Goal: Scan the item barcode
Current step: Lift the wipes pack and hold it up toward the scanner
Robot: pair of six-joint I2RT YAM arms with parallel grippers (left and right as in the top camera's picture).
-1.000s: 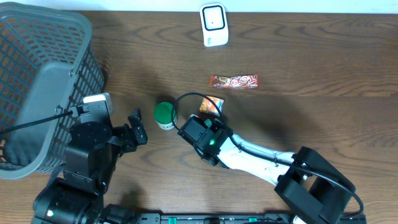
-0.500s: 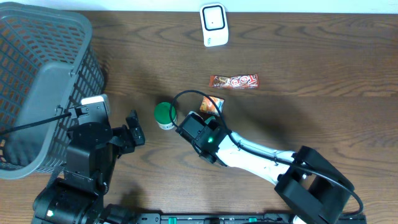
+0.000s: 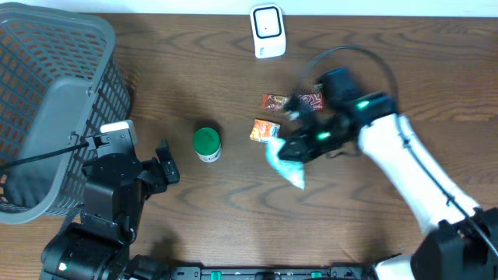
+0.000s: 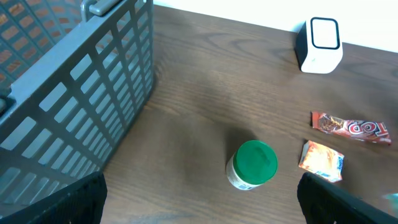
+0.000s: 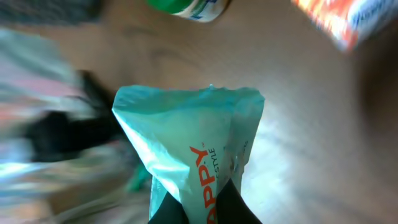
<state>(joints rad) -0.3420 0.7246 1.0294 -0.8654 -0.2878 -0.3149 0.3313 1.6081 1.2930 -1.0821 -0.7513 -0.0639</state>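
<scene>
Right gripper (image 5: 200, 210), earlier beside the can (image 3: 206, 144), has swung away, jaws now clamped on a teal pouch (image 5: 186, 130). The left gripper (image 3: 166, 162) jaws stay wide apart, can ahead.

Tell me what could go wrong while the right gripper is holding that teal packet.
1. The right gripper pinches the teal packet by one edge only; the limp bag could slip or swing.
2. It hangs close to the orange sachet and the candy bar, so it may brush them.
3. No barcode shows on it, so it might reach the scanner facing the wrong way.
</scene>
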